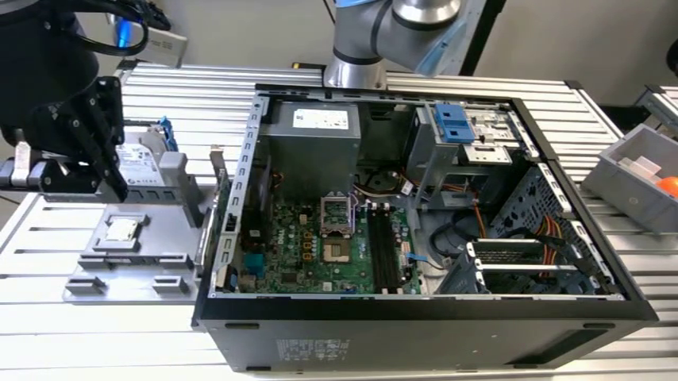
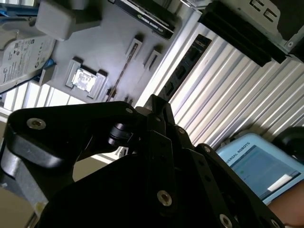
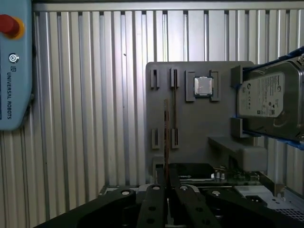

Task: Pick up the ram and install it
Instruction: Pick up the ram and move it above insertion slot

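Observation:
The ram [image 3: 166, 142] shows edge-on as a thin brownish strip over the grey parts tray [image 3: 190, 123]. Its near end runs in between the black fingertips of my gripper [image 3: 166, 190], which looks shut on it. In the second wrist view the ram [image 2: 122, 76] is the same thin line leading to the gripper [image 2: 156, 107]. In the exterior view the gripper [image 1: 95, 151] hangs above the tray [image 1: 127, 266] at that view's left, apart from the open computer case [image 1: 424, 305]. The long black memory slots [image 1: 383, 250] lie on the motherboard inside the case.
On the tray sit a processor chip [image 3: 203, 86] and a silver hard drive in a blue frame [image 3: 268, 102]. A teach pendant [image 3: 14, 71] lies on the ribbed metal table. A grey bin [image 1: 636, 178] stands at the exterior view's right.

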Controlling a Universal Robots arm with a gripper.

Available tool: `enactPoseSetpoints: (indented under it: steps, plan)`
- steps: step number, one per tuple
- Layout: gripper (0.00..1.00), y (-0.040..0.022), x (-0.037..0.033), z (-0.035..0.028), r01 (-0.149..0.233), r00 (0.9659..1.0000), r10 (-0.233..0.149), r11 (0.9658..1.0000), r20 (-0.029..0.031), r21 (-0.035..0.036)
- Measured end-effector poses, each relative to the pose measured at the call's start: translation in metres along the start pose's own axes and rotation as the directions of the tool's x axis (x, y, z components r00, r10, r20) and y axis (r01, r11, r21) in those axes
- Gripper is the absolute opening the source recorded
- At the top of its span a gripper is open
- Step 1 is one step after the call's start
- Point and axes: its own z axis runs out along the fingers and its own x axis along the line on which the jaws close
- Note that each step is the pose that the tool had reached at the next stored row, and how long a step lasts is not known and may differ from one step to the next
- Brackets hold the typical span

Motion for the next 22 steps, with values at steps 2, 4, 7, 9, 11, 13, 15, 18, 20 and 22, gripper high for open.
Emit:
enactPoseSetpoints:
  steps: [2,4,7,9,11,13,15,18,20,22]
  plan:
    - [0.00,-0.0009,0.0000,-0.0003,0.000,1.0000,0.000,1.0000,-0.0001,-0.0001]
    - [0.00,-0.0024,-0.0001,-0.0003,0.000,1.0000,0.000,1.0000,0.0000,-0.0001]
    - [0.00,-0.0052,-0.0002,-0.0004,0.000,1.0000,0.000,1.0000,-0.0001,-0.0001]
    - [0.00,-0.0071,-0.0002,-0.0004,0.000,1.0000,0.000,1.0000,-0.0001,-0.0001]
    - [0.00,-0.0092,-0.0003,-0.0004,0.000,1.0000,0.000,1.0000,-0.0001,-0.0002]
    - [0.00,-0.0113,-0.0004,-0.0005,0.001,1.0000,-0.001,1.0000,-0.0001,-0.0002]
    - [0.00,-0.0135,-0.0005,-0.0005,0.001,1.0000,-0.001,1.0000,-0.0001,-0.0002]
    - [0.00,-0.0167,-0.0006,-0.0006,0.001,1.0000,-0.001,1.0000,-0.0001,-0.0003]
    - [0.00,-0.0191,-0.0007,-0.0007,0.001,1.0000,-0.001,1.0000,-0.0002,-0.0004]
    - [0.00,-0.0215,-0.0007,-0.0008,0.001,1.0000,-0.001,1.0000,-0.0001,-0.0006]
